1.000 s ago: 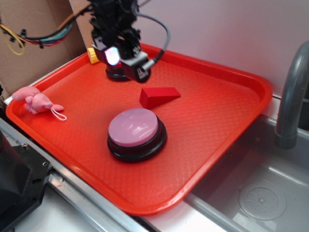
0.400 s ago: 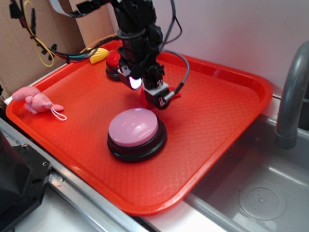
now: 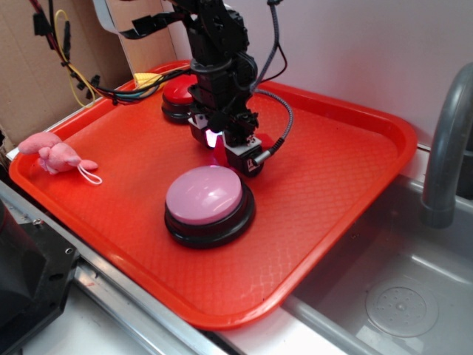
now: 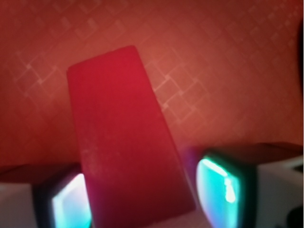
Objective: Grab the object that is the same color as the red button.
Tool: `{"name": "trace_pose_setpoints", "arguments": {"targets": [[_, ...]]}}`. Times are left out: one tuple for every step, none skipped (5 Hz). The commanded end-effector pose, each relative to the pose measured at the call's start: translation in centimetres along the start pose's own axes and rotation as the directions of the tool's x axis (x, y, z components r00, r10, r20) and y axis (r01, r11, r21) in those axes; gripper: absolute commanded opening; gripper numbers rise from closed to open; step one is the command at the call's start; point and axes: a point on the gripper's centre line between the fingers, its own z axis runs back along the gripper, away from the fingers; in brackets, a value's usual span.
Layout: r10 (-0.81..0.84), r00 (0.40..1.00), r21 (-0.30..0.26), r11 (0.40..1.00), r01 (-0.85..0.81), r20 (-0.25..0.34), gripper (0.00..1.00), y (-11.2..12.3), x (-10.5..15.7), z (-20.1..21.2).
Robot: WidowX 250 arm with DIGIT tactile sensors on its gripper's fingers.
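Observation:
The red wedge block (image 4: 123, 137) lies on the red tray (image 3: 332, 192), and in the wrist view it sits between my two fingers. My gripper (image 4: 145, 194) is open and lowered around it. The left pad (image 4: 71, 202) is against the block's side. The right pad (image 4: 216, 183) stands a small gap away from it. In the exterior view my gripper (image 3: 222, 148) is down on the tray and hides almost all of the wedge. The red button (image 3: 177, 90) stands just behind the gripper at the tray's far left, partly hidden by the arm.
A pink-domed button (image 3: 205, 196) on a black base stands just in front of the gripper. A pink plush toy (image 3: 55, 154) lies on the tray's left rim. A yellow toy (image 3: 146, 78) lies behind the red button. A sink (image 3: 399, 296) and grey faucet (image 3: 447, 148) are at the right.
My gripper has moved from over the red button, forward and right, and come down around the wedge, which now shows only between and beside the fingers. The red button has come into view.

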Motion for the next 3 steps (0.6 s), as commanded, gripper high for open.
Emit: {"name": "trace_pose_setpoints", "arguments": {"targets": [[-0.007, 0.999, 0.000, 1.000, 0.007, 0.051, 0.00, 0.4, 0.5, 2.5], [0.070, 0.996, -0.036, 0.997, -0.067, 0.062, 0.00, 1.0, -0.3, 5.6], [0.143, 0.985, -0.039, 0.989, -0.140, 0.098, 0.00, 2.5, -2.1, 9.7]]}}
